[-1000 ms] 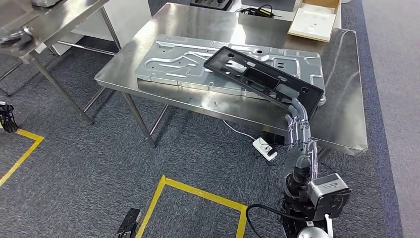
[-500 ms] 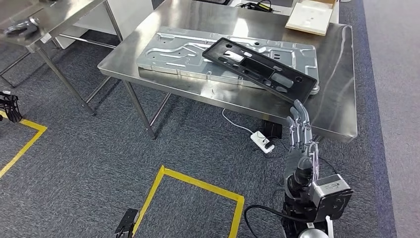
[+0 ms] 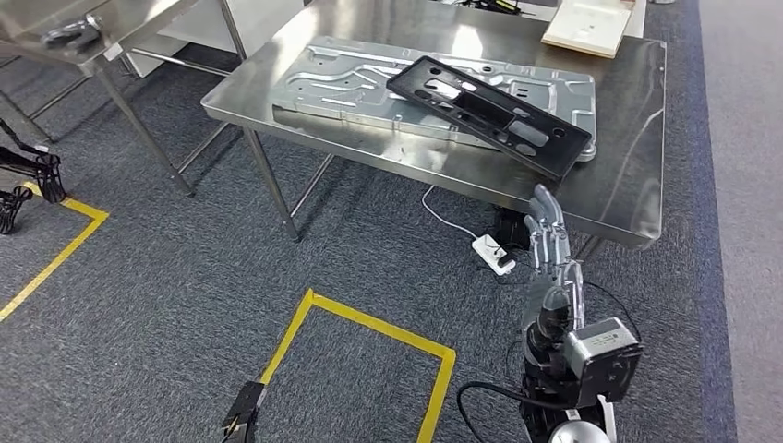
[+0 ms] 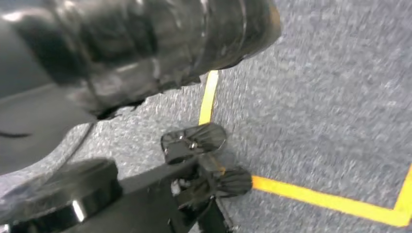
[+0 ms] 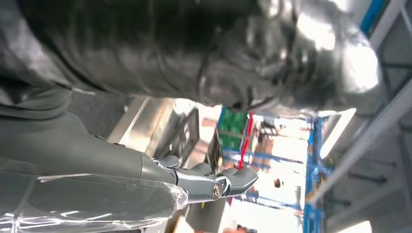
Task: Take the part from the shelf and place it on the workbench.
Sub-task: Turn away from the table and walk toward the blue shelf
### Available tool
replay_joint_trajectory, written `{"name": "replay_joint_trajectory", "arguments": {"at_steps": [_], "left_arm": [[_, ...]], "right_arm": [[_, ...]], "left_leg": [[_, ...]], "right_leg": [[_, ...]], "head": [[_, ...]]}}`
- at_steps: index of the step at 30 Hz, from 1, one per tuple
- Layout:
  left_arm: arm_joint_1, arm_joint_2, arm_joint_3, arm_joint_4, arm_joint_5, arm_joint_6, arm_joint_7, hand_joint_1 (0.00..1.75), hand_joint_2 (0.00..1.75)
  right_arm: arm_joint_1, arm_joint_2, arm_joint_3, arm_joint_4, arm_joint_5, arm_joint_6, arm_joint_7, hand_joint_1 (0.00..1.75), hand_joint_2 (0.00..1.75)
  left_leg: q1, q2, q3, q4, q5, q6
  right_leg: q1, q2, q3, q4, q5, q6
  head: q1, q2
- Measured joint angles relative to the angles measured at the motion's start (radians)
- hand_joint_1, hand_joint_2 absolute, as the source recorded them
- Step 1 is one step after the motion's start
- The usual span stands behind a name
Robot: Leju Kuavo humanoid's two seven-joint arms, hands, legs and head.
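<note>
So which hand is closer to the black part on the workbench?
Right. The right hand reaches up just below the black part, apart from it. The left hand hangs low over the carpet.

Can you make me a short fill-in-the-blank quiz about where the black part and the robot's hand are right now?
1. The black part lies on top of a ____ metal panel.
2. The panel rests on the steel ____.
3. The right hand holds ____.
4. The tape on the carpet is ____.

Missing words: silver; workbench; nothing; yellow
</note>
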Motion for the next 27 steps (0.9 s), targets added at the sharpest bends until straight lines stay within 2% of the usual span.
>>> {"name": "replay_joint_trajectory", "arguments": {"at_steps": [1, 2, 3, 4, 6, 7, 8, 9, 11, 13, 14, 16, 17, 19, 21, 22, 23, 24, 25, 27], "left_arm": [[0.000, 0.000, 0.000, 0.000, -0.002, 0.000, 0.001, 0.00, 0.00], [0.002, 0.000, 0.000, 0.000, -0.002, 0.000, 0.001, 0.00, 0.00], [0.004, -0.001, 0.000, 0.000, -0.003, 0.000, 0.002, 0.00, 0.00], [0.006, -0.001, 0.000, 0.000, -0.003, 0.000, 0.003, 0.00, 0.00], [0.005, -0.001, 0.000, 0.000, -0.004, -0.001, 0.003, 0.00, 0.00], [0.005, -0.002, 0.000, 0.000, -0.004, -0.001, 0.003, 0.00, 0.00], [0.007, -0.002, 0.000, 0.000, -0.004, -0.001, 0.003, 0.00, 0.00], [0.009, -0.002, 0.000, 0.000, -0.004, -0.002, 0.003, 0.00, 0.00], [0.012, -0.002, 0.000, 0.000, -0.004, -0.003, 0.002, 0.00, 0.00], [0.012, -0.002, 0.000, 0.000, -0.007, -0.004, -0.005, 0.00, 0.00], [0.015, -0.002, 0.000, 0.000, -0.009, -0.005, -0.011, 0.00, 0.00], [0.024, -0.001, 0.000, 0.000, -0.010, -0.007, -0.020, 0.00, 0.00], [0.030, 0.001, 0.000, 0.000, -0.010, -0.007, -0.022, 0.00, 0.00], [0.035, 0.003, 0.000, 0.000, -0.010, -0.008, -0.024, 0.00, 0.00], [0.034, 0.002, 0.000, 0.000, -0.011, -0.009, -0.025, 0.00, 0.00], [0.035, 0.002, 0.000, 0.000, -0.011, -0.009, -0.025, 0.00, 0.00], [0.036, 0.002, 0.000, 0.000, -0.011, -0.009, -0.025, 0.00, 0.00], [0.038, 0.002, 0.000, 0.000, -0.012, -0.009, -0.026, 0.00, 0.00], [0.041, 0.003, 0.000, 0.000, -0.015, -0.011, -0.030, 0.00, 0.00], [0.047, 0.004, 0.000, 0.000, -0.024, -0.019, -0.050, 0.00, 0.00]], "right_arm": [[-0.004, 0.000, 0.003, 0.002, 0.003, 0.006, 0.003, 0.00, 0.00], [-0.008, 0.000, 0.006, 0.004, 0.005, 0.012, 0.005, 0.00, 0.00], [-0.011, 0.000, 0.009, 0.006, 0.008, 0.016, 0.007, 0.00, 0.00], [-0.013, 0.000, 0.010, 0.007, 0.011, 0.019, 0.009, 0.00, 0.00], [-0.014, 0.000, 0.013, 0.010, 0.017, 0.023, 0.014, 0.00, 0.00], [-0.014, 0.000, 0.016, 0.013, 0.020, 0.023, 0.017, 0.00, 0.00], [-0.014, 0.000, 0.020, 0.016, 0.022, 0.025, 0.019, 0.00, 0.00], [-0.015, 0.000, 0.023, 0.018, 0.023, 0.027, 0.021, 0.00, 0.00], [-0.017, 0.000, 0.026, 0.022, 0.027, 0.029, 0.024, 0.00, 0.00], [-0.021, 0.000, 0.027, 0.024, 0.034, 0.030, 0.028, 0.00, 0.00], [-0.022, 0.000, 0.027, 0.025, 0.036, 0.030, 0.029, 0.00, 0.00], [-0.022, -0.001, 0.027, 0.026, 0.039, 0.030, 0.031, 0.00, 0.00], [-0.023, -0.001, 0.027, 0.027, 0.039, 0.031, 0.031, 0.00, 0.00], [-0.025, -0.001, 0.027, 0.027, 0.039, 0.033, 0.031, 0.00, 0.00], [-0.024, -0.001, 0.027, 0.028, 0.039, 0.034, 0.031, 0.00, 0.00], [-0.024, -0.001, 0.027, 0.029, 0.039, 0.034, 0.032, 0.00, 0.00], [-0.024, -0.001, 0.028, 0.030, 0.039, 0.033, 0.032, 0.00, 0.00], [-0.024, -0.001, 0.029, 0.031, 0.041, 0.030, 0.033, 0.00, 0.00], [-0.024, -0.001, 0.030, 0.031, 0.045, 0.024, 0.035, 0.00, 0.00], [-0.021, -0.002, 0.032, 0.030, 0.061, 0.005, 0.040, 0.00, 0.00]], "left_leg": [[0.001, -0.010, -0.001, -0.009, 0.008, 0.004], [0.003, -0.019, 0.002, -0.021, 0.017, 0.007], [0.007, -0.027, 0.005, -0.033, 0.029, 0.010], [0.011, -0.034, 0.005, -0.042, 0.041, 0.012], [0.013, -0.051, -0.006, -0.045, 0.054, 0.015], [0.014, -0.060, -0.012, -0.044, 0.059, 0.014], [0.015, -0.070, -0.019, -0.041, 0.062, 0.013], [0.017, -0.081, -0.024, -0.037, 0.064, 0.010], [0.022, -0.103, -0.035, -0.020, 0.063, 0.002], [0.023, -0.121, -0.053, 0.004, 0.058, -0.011], [0.024, -0.128, -0.061, 0.013, 0.056, -0.017], [0.025, -0.141, -0.073, 0.018, 0.060, -0.028], [0.026, -0.136, -0.076, 0.022, 0.058, -0.033], [0.027, -0.102, -0.102, 0.068, 0.030, -0.044], [0.029, -0.070, -0.159, 0.180, -0.024, -0.054], [0.031, -0.066, -0.188, 0.236, -0.043, -0.057], [0.032, -0.063, -0.205, 0.270, -0.048, -0.059], [0.033, -0.062, -0.206, 0.270, -0.036, -0.059], [0.033, -0.059, -0.187, 0.233, -0.009, -0.057], [0.027, -0.027, -0.119, 0.100, 0.047, -0.047]], "right_leg": [[0.000, -0.009, 0.002, -0.003, 0.003, 0.006], [-0.001, -0.008, 0.003, -0.002, 0.002, 0.012], [-0.002, 0.002, -0.001, 0.011, -0.011, 0.018], [-0.002, 0.017, -0.014, 0.044, -0.037, 0.023], [-0.007, 0.042, -0.056, 0.156, -0.112, 0.030], [-0.009, 0.046, -0.075, 0.209, -0.139, 0.033], [-0.012, 0.047, -0.079, 0.234, -0.146, 0.036], [-0.014, 0.048, -0.065, 0.225, -0.135, 0.039], [-0.021, 0.062, 0.004, 0.116, -0.083, 0.044], [-0.026, 0.093, 0.055, 0.021, -0.059, 0.042], [-0.025, 0.103, 0.062, 0.005, -0.060, 0.037], [-0.022, 0.094, 0.058, 0.006, -0.060, 0.022], [-0.022, 0.086, 0.058, 0.004, -0.058, 0.016], [-0.024, 0.067, 0.060, -0.002, -0.053, 0.003], [-0.023, 0.047, 0.060, -0.003, -0.053, -0.003], [-0.022, 0.036, 0.060, -0.003, -0.053, -0.004], [-0.021, 0.025, 0.060, -0.003, -0.054, -0.005], [-0.021, 0.015, 0.060, -0.003, -0.054, -0.005], [-0.021, 0.005, 0.061, -0.003, -0.055, -0.004], [-0.018, -0.013, 0.065, -0.004, -0.057, -0.001]], "head": [[-0.001, 0.000], [-0.001, 0.000], [0.000, 0.000], [0.001, 0.000], [0.004, 0.000], [0.005, 0.000], [0.006, 0.000], [0.006, 0.000], [0.006, 0.000], [0.007, 0.000], [0.007, 0.000], [0.007, 0.000], [0.007, 0.000], [0.001, 0.000], [-0.006, 0.000], [-0.006, 0.000], [-0.006, 0.000], [-0.006, 0.000], [-0.006, 0.000], [-0.006, 0.000]]}}
